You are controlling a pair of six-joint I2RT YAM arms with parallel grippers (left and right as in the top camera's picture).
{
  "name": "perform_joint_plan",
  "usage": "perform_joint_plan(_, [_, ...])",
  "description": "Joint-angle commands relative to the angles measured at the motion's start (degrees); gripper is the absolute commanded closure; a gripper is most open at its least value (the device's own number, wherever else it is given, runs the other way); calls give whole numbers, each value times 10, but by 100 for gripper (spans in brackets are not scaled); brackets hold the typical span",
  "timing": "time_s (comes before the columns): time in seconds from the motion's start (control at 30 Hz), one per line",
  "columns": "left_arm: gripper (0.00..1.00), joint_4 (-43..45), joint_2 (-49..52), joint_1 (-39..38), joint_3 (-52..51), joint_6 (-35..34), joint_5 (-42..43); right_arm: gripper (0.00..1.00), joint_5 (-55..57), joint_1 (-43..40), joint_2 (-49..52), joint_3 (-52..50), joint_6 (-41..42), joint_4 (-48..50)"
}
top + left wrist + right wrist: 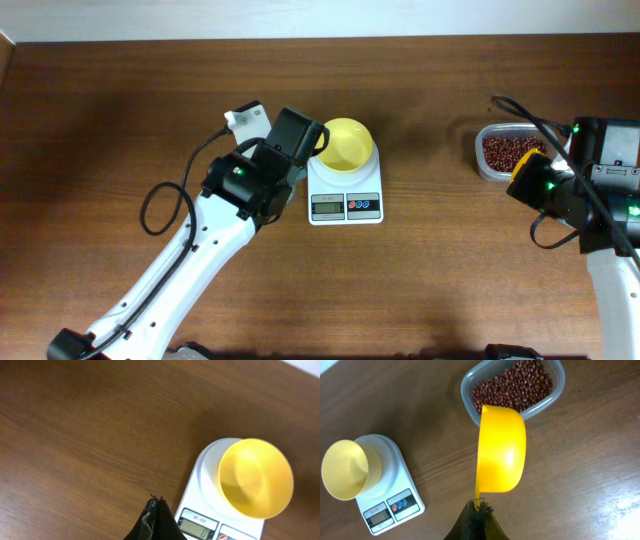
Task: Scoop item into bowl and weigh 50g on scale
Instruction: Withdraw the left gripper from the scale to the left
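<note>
Yellow plastic scoop is in my right gripper. The jaws pinch the thin handle end, and the cup hangs over the table just beside the tub. My left gripper is pressed together on nothing, just left of the scale.

Beans: all in the tub on the right side of the table, well apart from the scale. The bowl sits on the scale platform, empty.

Handling, my guess:
- **Beans:** tiny, hard and loose. They flow, roll, bounce off a rim and spill if the scoop tips. Each one is light, so the target is easy to overshoot, and the last bit wants a trickle.
- **Hold:** nothing to grab on the beans, so the scoop is the only hold. Gripping at the handle end makes a long lever, so the cup may sag or twist when loaded.
- **Bowl:** light and tapered, with a narrow foot on a smooth platform. A knock would shift it.

Views:
- **Right wrist:** shows the tub's fill and the scoop's outside, not its mouth, so I can't say if it's loaded.
- **Left wrist:** looks straight into the bowl, which is clean.
- **Overhead:** the only view that gives the spacing, but my arm hides most of the scoop.
- **Display:** digits unreadable everywhere.
</note>
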Motion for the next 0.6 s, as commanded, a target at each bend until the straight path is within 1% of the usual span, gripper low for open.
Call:
perform_joint_plan(0.0, [100,-1,-10,1,1,74,-6,96,-7,-4,-5,12,0,-2])
perform_joint_plan(0.17, [100,0,-11,2,1,74,-9,96,-7,-4,-4,12,0,-1])
perform_joint_plan(0.4, [100,1,-11,2,1,79,-32,96,-7,-4,-4,12,0,0])
perform_joint_plan(0.53, [100,-3,-11,2,0,168,-30,96,2,-4,-4,12,-2,20])
perform_joint_plan(0.57, [100,-10,-11,2,0,200,-16,96,5,-4,-4,12,-2,24])
